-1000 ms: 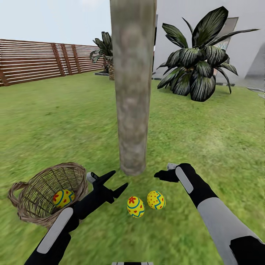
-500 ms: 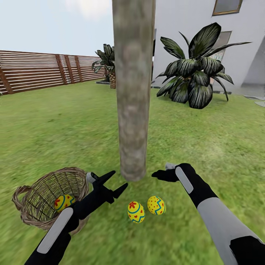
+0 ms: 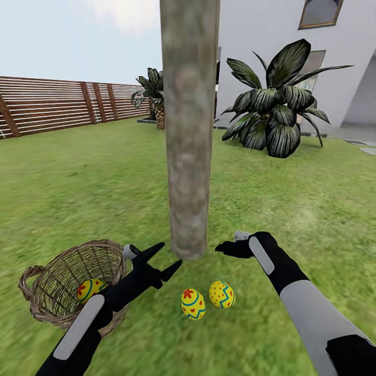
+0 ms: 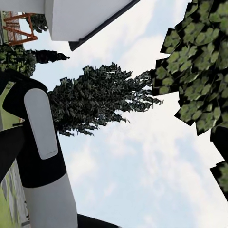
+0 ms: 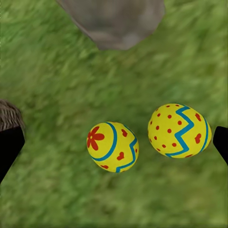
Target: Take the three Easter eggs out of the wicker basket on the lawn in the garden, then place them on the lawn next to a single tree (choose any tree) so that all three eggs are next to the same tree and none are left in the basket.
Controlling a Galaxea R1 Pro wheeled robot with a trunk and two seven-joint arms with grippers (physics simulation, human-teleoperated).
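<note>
Two eggs (image 3: pixel 207 299) already on the lawn (image 3: pixel 78 198) beside the tree (image 3: pixel 189 130); one egg (image 3: pixel 90 290) left in the wicker basket (image 3: pixel 73 282). Left gripper (image 3: pixel 163 259) spread and empty just beside the rim, right gripper (image 3: pixel 225 247) apparently spread over the grass. Best to drop the left jaws straight down through the basket's mouth, clear of the weave, and pinch the egg across its middle.

The lawn (image 3: pixel 78 188) and tree (image 3: pixel 189 130) are being viewed forward and downward from the head. Sky is being faced by the left wrist camera. Two eggs (image 5: pixel 112 146) are being overlooked closely by the right wrist camera, shared with the head view.
</note>
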